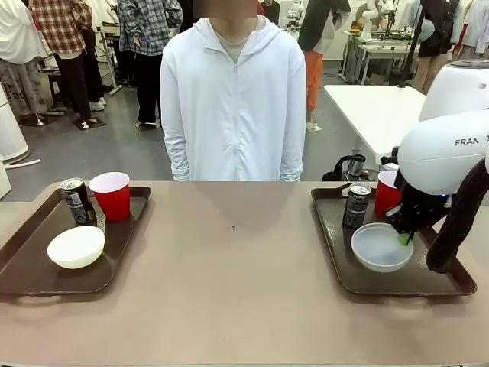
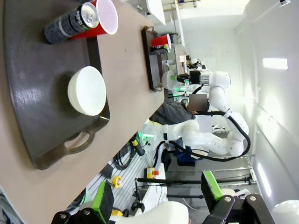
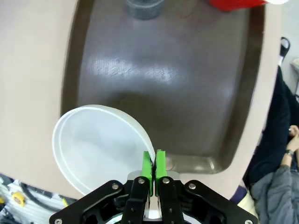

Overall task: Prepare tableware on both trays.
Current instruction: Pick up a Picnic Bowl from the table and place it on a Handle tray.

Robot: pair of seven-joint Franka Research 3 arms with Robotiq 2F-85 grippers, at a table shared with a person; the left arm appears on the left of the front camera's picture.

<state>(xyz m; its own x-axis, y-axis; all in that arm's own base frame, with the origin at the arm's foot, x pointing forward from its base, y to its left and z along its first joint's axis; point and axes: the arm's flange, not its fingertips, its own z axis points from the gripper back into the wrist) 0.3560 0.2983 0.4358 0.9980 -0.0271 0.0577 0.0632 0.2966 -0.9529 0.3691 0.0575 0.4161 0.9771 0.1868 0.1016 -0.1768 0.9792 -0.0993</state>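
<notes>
You have the desk (image 1: pixel 229 275) stretching across the frame, with a person (image 1: pixel 233 99) standing at its far side, top centre. At lower left sits the left tray (image 1: pixel 30 267), already carrying the cream-white bowl (image 1: pixel 76 247), a dark can (image 1: pixel 76 201) and a red cup (image 1: pixel 112 195). At lower right, the right tray (image 1: pixel 412 284) holds a second can (image 1: pixel 356 206) and a second red cup (image 1: pixel 386 191) along its far edge.

Your right end effector (image 1: pixel 405 238) is over that tray, green pads (image 3: pixel 147 165) pinched onto the rim of the pale grey-blue bowl (image 1: pixel 378 246). In the right wrist view the bowl sits at lower left of the frame, near the tray's rim; whether its base is fully down you cannot tell.

To finish this placement well, I'd settle the bowl flat on the tray floor, let go of the rim gently, then lift straight up so the pads don't drag or tip it, and stay clear of the can.

Your left end effector (image 2: pixel 159 196) hangs with fingers spread wide and empty, bottom of the left wrist view.
</notes>
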